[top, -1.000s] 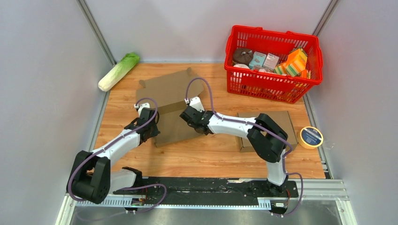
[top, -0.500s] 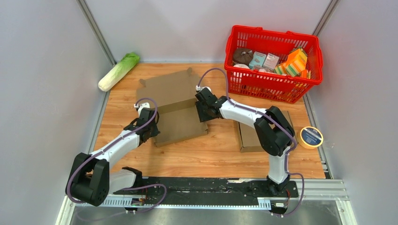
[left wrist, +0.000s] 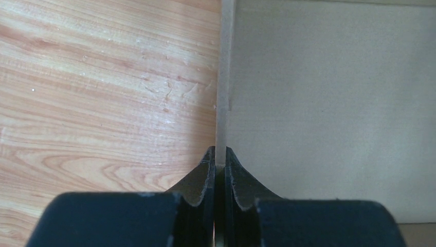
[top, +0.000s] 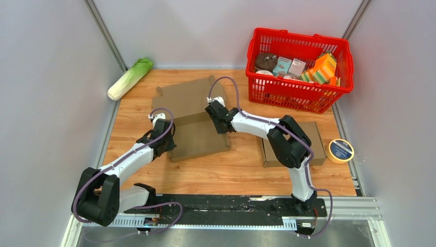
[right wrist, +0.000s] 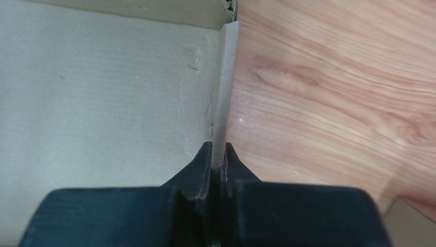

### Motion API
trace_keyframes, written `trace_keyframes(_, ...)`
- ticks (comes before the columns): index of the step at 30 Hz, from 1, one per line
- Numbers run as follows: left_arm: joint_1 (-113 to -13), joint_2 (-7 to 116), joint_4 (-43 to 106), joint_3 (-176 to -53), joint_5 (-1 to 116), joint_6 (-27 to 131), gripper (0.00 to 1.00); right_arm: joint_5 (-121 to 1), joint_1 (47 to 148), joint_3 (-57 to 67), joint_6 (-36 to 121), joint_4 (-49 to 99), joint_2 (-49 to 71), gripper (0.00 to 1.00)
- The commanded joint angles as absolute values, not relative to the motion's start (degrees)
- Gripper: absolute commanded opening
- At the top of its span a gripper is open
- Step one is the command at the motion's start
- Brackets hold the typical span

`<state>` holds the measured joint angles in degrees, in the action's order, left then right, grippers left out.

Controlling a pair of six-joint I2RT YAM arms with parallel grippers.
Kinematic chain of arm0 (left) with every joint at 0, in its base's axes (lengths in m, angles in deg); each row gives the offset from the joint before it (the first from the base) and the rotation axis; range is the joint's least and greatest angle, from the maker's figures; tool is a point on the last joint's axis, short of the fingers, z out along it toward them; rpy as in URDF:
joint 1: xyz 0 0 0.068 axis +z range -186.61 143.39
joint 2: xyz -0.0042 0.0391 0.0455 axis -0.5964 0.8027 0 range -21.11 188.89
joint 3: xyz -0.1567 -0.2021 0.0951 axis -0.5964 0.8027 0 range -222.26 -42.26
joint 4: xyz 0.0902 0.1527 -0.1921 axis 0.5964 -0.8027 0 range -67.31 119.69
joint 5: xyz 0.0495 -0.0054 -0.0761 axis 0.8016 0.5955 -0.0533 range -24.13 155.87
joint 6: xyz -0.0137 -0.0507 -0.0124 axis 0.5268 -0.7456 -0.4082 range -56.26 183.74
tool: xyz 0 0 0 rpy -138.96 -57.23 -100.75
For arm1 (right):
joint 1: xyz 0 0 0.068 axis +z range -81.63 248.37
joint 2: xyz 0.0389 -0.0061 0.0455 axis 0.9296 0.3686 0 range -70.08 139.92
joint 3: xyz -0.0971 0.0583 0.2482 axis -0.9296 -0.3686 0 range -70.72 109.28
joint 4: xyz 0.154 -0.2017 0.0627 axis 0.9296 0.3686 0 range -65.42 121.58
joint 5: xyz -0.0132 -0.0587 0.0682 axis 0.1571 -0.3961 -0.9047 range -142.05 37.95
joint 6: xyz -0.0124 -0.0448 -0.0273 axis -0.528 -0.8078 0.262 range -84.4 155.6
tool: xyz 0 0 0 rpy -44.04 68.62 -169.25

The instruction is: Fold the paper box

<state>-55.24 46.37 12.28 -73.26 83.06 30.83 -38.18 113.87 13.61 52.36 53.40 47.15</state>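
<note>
The brown cardboard box (top: 193,116) lies opened out on the wooden table (top: 231,170), left of centre, its far panel reaching toward the back wall and its near panel lying between the 2 arms.

The left hand (left wrist: 220,157) is pinched narrow on the thin edge of the left side flap (left wrist: 222,77), which stands upright between its fingers, with bare table on one side and the box panel on the other. The right hand (right wrist: 217,154) is likewise closed tight on the right side flap (right wrist: 226,77), also on edge. From above, the left hand (top: 163,131) and right hand (top: 216,114) sit at opposite sides of the near panel.

The step in hand looks like raising the 2 side walls: the far panel is flat but the near part already forms a shallow tray. The next move would call for both hands to crease their flaps fully upright in step, without tearing the card or dragging the box sideways.

The wrist views show only a strip of each flap, so the fold lines and any locking tabs cannot be made out. In the top view the hands cover the gripped edges. The right arm also hides part of a 2nd brown cardboard box (top: 319,139) lying to the right.
</note>
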Motion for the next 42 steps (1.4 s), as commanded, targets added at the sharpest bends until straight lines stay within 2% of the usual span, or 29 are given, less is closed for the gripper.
trace_keyframes(1, -55.3, 45.4, 13.2, -73.6, 84.6, 29.3, 0.00, -13.7, 120.1, 15.6, 52.0, 62.5, 51.4, 0.00)
trace_keyframes(2, -55.3, 45.2, 13.0, -73.6, 84.6, 29.0, 0.00, -9.2, 121.1, 17.0, 53.9, 64.8, 53.4, 0.00)
trace_keyframes(9, -55.3, 42.7, 12.4, -73.2, 84.0, 27.6, 0.00, -8.3, 122.7, 13.6, 58.8, 61.8, 55.6, 0.00)
trace_keyframes(13, -55.3, 41.5, 12.5, -73.4, 82.2, 27.4, 0.00, -13.9, 122.5, 11.0, 54.9, 55.7, 50.7, 0.00)
trace_keyframes(14, -55.3, 41.2, 12.6, -73.5, 82.0, 27.3, 0.01, -19.4, 121.6, 10.5, 54.6, 55.1, 49.4, 0.01)
trace_keyframes(15, -55.3, 41.1, 12.5, -73.7, 81.2, 27.2, 0.02, -23.2, 120.9, 9.4, 54.0, 54.3, 48.0, 0.13)
trace_keyframes(18, -55.3, 40.2, 12.1, -74.0, 80.2, 27.7, 0.12, -33.5, 118.5, 6.1, 54.0, 51.1, 39.8, 0.38)
trace_keyframes(24, -55.1, 35.8, 10.4, -74.7, 79.1, 29.5, 0.43, -47.3, 113.1, 5.4, 53.5, 50.2, 32.3, 0.62)
trace_keyframes(28, -53.2, 32.6, 7.4, -77.3, 75.2, 30.7, 0.59, -54.2, 110.3, 5.3, 53.2, 49.9, 29.4, 0.73)
trace_keyframes(29, -52.6, 32.2, 6.8, -77.8, 74.2, 30.9, 0.66, -56.3, 109.4, 5.5, 52.9, 50.0, 29.2, 0.75)
trace_keyframes(30, -52.0, 31.9, 5.4, -79.0, 72.8, 31.0, 0.68, -57.1, 109.2, 5.8, 52.7, 50.2, 29.3, 0.76)
trace_keyframes(36, -41.7, 31.5, 6.1, -84.9, 66.7, 31.0, 0.74, -58.7, 108.5, 10.0, 51.2, 51.5, 31.3, 0.85)
trace_keyframes(39, -33.9, 38.6, 12.4, -89.2, 59.0, 29.3, 0.75, -60.8, 108.5, 11.5, 50.8, 51.4, 33.0, 0.91)
trace_keyframes(42, -28.9, 49.8, 15.6, -96.4, 54.5, 29.1, 0.74, -62.9, 107.8, 13.2, 51.3, 51.0, 34.9, 0.91)
